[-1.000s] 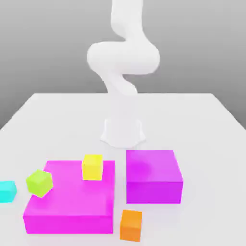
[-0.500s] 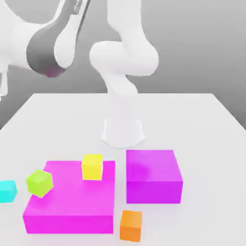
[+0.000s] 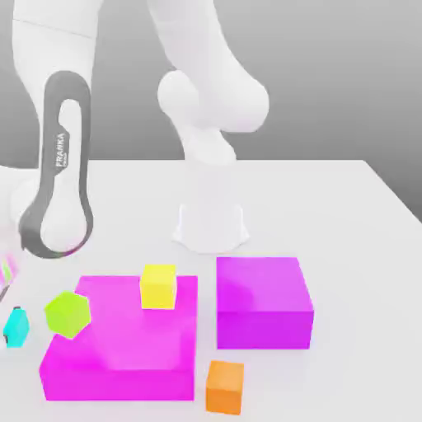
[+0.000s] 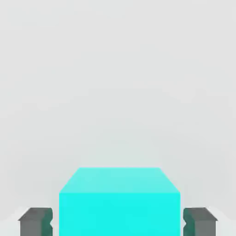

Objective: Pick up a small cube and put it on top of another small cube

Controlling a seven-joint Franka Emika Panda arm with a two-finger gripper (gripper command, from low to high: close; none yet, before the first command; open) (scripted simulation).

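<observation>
My claw (image 4: pixel 118 221) stands open around the cyan cube (image 4: pixel 119 215), one finger beside each of two opposite faces, with a slim gap showing on both sides, so I have no grip on it. That cube sits on the tabletop (image 3: pixel 346 363) at the exterior view's left edge, with bare surface between it and the magenta block (image 3: pixel 124 354). More open room lies to the exterior view's right of the purple block (image 3: pixel 262 297). The cyan cube's edges run square to my fingers (being a cube, it has no long axis). I count four small cubes and two larger blocks: the yellow cube (image 3: pixel 158 287) rests on the magenta block, the lime-green cube (image 3: pixel 67 315) overlaps that block's edge, and the orange cube (image 3: pixel 224 387) stands nearer the camera.
</observation>
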